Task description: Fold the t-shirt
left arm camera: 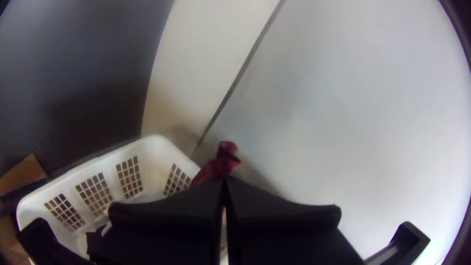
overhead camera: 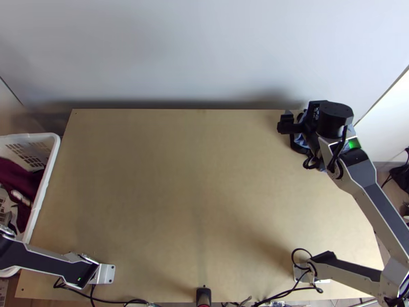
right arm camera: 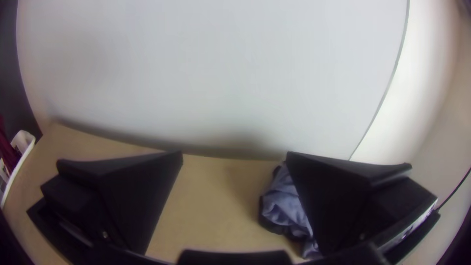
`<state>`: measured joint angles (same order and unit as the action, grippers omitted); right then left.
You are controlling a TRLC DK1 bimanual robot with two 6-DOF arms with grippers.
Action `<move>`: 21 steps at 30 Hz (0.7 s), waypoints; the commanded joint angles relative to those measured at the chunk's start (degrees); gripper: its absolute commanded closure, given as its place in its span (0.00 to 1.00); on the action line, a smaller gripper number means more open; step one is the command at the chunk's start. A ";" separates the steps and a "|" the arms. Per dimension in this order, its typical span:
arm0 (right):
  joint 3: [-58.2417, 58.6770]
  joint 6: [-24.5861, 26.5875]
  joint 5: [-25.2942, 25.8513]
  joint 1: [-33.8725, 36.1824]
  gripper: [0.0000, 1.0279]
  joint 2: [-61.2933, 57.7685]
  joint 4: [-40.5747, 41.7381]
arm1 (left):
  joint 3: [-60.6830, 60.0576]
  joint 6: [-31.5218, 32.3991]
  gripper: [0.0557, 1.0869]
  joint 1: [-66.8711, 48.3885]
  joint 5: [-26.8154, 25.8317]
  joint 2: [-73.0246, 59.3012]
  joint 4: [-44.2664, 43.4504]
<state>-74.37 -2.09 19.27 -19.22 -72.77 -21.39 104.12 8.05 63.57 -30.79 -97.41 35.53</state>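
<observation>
Wooden table (overhead camera: pixel 179 179) | left gripper (left arm camera: pixel 224 180) clenched on maroon cloth (left arm camera: pixel 216 166), we guess for unloading | right gripper (right arm camera: pixel 234 154) spread wide, presumably free to help

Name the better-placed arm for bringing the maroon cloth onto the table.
Left, likely: the left gripper looks shut on the maroon cloth; the open right gripper is across the table.

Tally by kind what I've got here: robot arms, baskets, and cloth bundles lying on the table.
Robot arms: 2 (left arm, right arm)
Baskets: 1 (white basket)
Cloth bundles on the table: 1 (blue-grey bundle)
Total: 4
Left out: maroon cloth in the basket; I can't tell how many pieces.
</observation>
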 commanded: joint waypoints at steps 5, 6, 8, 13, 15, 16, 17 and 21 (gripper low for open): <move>4.06 -0.11 -0.02 1.03 0.05 3.25 1.52 | 15.24 9.88 0.96 -0.20 -1.65 4.33 4.73; 4.32 -0.11 -0.02 1.03 0.05 3.43 1.79 | 15.94 11.02 0.96 -0.20 -1.65 4.51 4.73; 4.93 -0.02 -0.02 1.12 0.05 3.95 2.49 | 16.21 11.72 0.96 -0.29 -1.82 5.56 4.99; 5.64 -0.11 -0.02 1.12 0.05 5.18 2.67 | 16.03 15.06 0.96 -0.47 -1.56 5.82 4.20; 5.81 -0.20 -0.02 1.12 0.05 5.54 2.75 | 16.03 16.38 0.96 -0.55 -1.38 5.56 3.23; 5.90 -0.20 -0.02 1.12 0.05 5.71 2.75 | 16.03 16.47 0.96 -0.82 -1.12 5.56 2.79; 6.08 -0.20 -0.02 1.12 0.05 5.89 2.93 | 16.03 16.64 0.96 -0.99 -0.42 5.56 2.09; 7.40 -0.29 -0.11 1.12 0.05 6.68 3.90 | 17.88 18.23 0.96 -1.34 1.96 6.09 1.21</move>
<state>-68.60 -2.26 19.27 -18.13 -67.44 -18.52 119.81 23.57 62.72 -31.07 -91.96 38.22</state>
